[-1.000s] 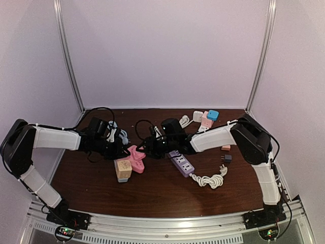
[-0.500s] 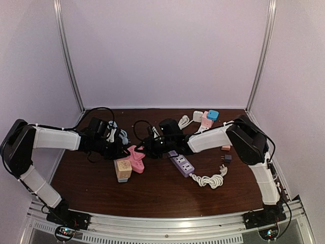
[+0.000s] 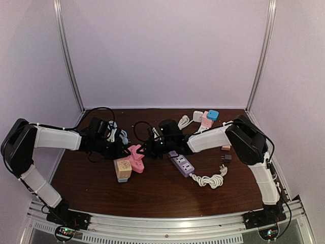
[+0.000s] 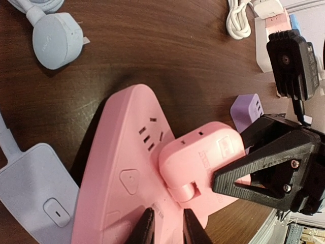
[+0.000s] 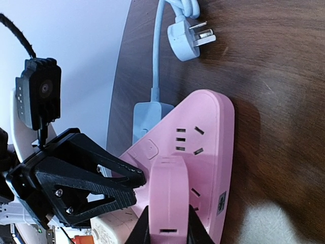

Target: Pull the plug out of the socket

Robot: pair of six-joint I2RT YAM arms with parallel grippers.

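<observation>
A pink triangular socket (image 3: 137, 161) lies on the dark table left of centre, with a pink plug (image 3: 136, 151) seated in its top face. In the left wrist view my left gripper (image 4: 168, 226) is shut on the edge of the socket (image 4: 117, 173), next to the plug (image 4: 203, 152). My right gripper (image 5: 165, 226) is shut on the plug (image 5: 170, 188), a finger on each side, above the socket (image 5: 210, 127). One right finger (image 4: 254, 170) presses the plug's side. From above, the left gripper (image 3: 122, 146) and the right gripper (image 3: 147, 148) meet over the socket.
A lilac power strip (image 3: 182, 163) with a coiled white cable (image 3: 210, 179) lies to the right. A tan cube (image 3: 123, 169) stands against the socket's near side. A pale blue strip (image 4: 40, 188) and round plug (image 4: 53, 38) lie left. Small adapters (image 3: 208, 117) sit at the back right.
My right gripper has moved a little left and its fingers have closed onto the pink plug. The left gripper and the socket have stayed in place.
</observation>
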